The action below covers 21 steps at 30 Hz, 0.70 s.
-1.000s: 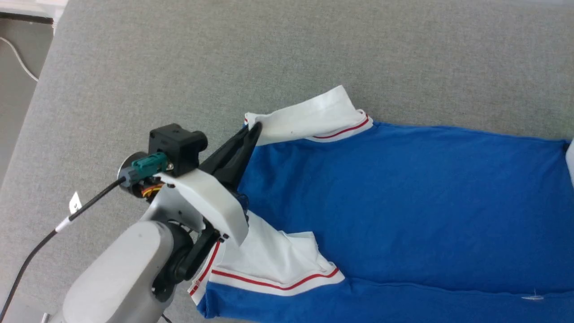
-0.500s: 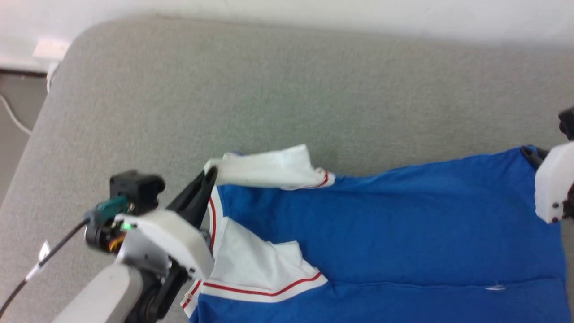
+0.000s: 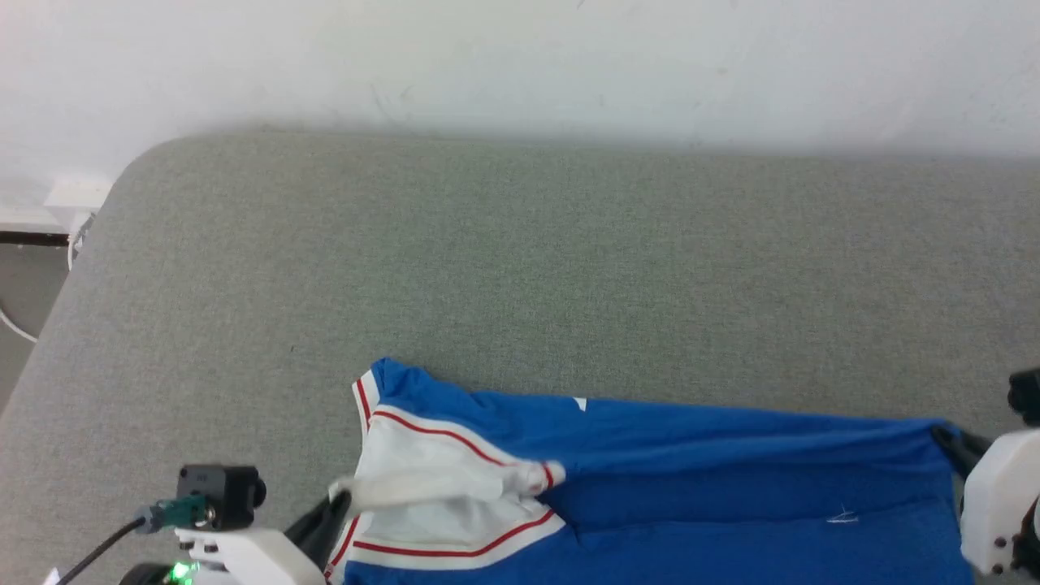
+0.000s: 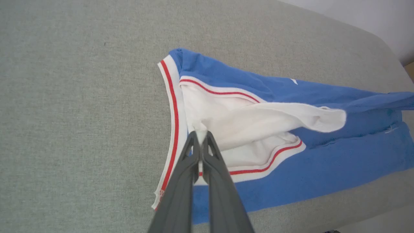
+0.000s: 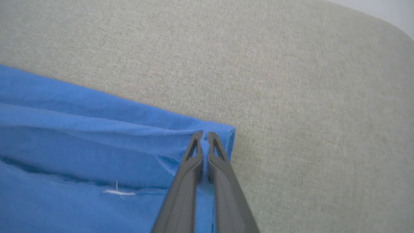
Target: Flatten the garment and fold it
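Observation:
The garment [image 3: 691, 479], royal blue with white sleeves and red-and-white trim, lies along the near edge of the grey surface, its far long side folded over toward me. My left gripper [image 3: 337, 508] is shut on the tip of a white sleeve [image 4: 258, 118], holding it pulled taut above the lower sleeve. My right gripper [image 3: 946, 439] is shut on the blue hem corner [image 5: 223, 136] at the garment's right end. Only a small white bit of print shows on the blue cloth facing up, at the far edge.
The grey padded surface [image 3: 520, 268] stretches beyond the garment to a white wall [image 3: 520, 57]. Its rounded left corner [image 3: 122, 187] drops to a floor with a cable [image 3: 8, 321].
The head camera has tilted up, bringing in the wall. Both grippers have drawn their held edges toward me, doubling the garment's far side over into a narrower band.

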{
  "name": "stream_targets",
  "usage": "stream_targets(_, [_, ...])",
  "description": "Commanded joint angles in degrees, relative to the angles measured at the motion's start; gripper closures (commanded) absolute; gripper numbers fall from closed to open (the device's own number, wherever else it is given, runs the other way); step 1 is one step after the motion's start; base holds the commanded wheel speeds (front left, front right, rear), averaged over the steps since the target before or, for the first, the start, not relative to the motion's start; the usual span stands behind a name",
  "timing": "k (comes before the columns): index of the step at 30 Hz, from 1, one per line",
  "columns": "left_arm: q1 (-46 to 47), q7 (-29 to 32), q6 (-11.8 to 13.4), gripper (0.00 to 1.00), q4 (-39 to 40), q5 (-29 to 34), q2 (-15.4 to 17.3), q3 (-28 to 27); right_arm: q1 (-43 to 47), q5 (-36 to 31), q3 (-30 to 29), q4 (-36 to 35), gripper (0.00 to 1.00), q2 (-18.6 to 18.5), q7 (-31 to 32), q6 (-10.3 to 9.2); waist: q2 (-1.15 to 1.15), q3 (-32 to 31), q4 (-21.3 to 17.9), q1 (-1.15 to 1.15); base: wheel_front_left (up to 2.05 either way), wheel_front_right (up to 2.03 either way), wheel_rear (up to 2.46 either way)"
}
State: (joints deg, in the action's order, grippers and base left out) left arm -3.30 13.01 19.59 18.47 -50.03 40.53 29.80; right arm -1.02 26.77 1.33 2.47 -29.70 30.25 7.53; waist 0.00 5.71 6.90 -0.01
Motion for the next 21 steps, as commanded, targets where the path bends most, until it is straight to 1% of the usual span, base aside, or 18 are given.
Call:
stream_targets(1, [-0.96, 0.71, 0.48, 1.0, 0.19, -0.4, 0.64, 0.18, 1.08, -0.18, -0.47, -0.86, 1.0, 0.92, 0.41, -0.04, 0.0, -0.43, -0.24, 0.01, 0.0, 0.0, 0.0])
stream_targets(3, [-2.32, 2.67, 0.71, 1.0, -0.15, -0.74, 1.82, 1.13, 3.28, -0.48, -0.96, -2.09, 1.0, 1.89, 1.78, -0.04, 0.0, -0.27, -0.32, 0.01, 0.0, 0.0, 0.0])
stream_targets(7, [-2.65, 4.46, 0.37, 1.0, -1.81, -0.2, 2.51, 2.86, 6.32, -3.97, -0.85, -2.34, 1.0, 1.42, 4.91, -0.04, 0.0, 0.16, -0.34, 0.01, 0.0, 0.0, 0.0])
stream_targets(11, [-1.71, 4.93, -1.0, 1.0, -3.96, 0.2, 1.38, 4.6, 7.15, -5.84, -0.29, -2.08, 1.0, 2.25, 6.58, -0.04, 0.0, 0.78, -0.52, 0.01, 0.0, 0.0, 0.0])
stream_targets(15, [-0.25, 5.36, -3.59, 1.0, -6.88, -0.12, -0.6, 6.57, 7.29, -7.16, 0.75, -0.04, 1.0, 2.27, 7.69, -0.04, 0.0, 1.37, -0.49, 0.01, 0.0, 0.0, 0.0])
stream_targets(18, [1.32, 5.24, -5.16, 1.0, -10.25, 0.48, -1.71, 7.68, 6.59, -7.93, 1.44, 1.58, 1.0, 2.55, 7.02, -0.04, 0.0, 1.7, -0.53, 0.01, 0.0, 0.0, 0.0])
stream_targets(19, [1.82, 4.89, -5.47, 0.85, -11.28, 0.61, -2.23, 7.8, 6.17, -8.0, 1.44, 2.09, 0.33, 2.95, 6.48, -0.04, 0.0, 1.78, -0.56, 0.01, 0.0, 0.0, 0.0])
stream_targets(20, [2.26, 4.52, -5.75, 0.2, -12.18, 0.73, -2.73, 7.91, 5.79, -8.12, 1.38, 2.51, 0.0, 3.39, 5.99, -0.04, 0.0, 1.81, -0.58, 0.01, 0.0, 0.0, 0.0])
stream_targets(21, [2.61, 4.15, -6.03, 0.0, -12.98, 0.76, -3.22, 7.97, 5.49, -8.16, 1.36, 2.86, 0.0, 3.75, 5.49, -0.04, 0.0, 1.78, -0.57, 0.01, 0.0, 0.0, 0.0])
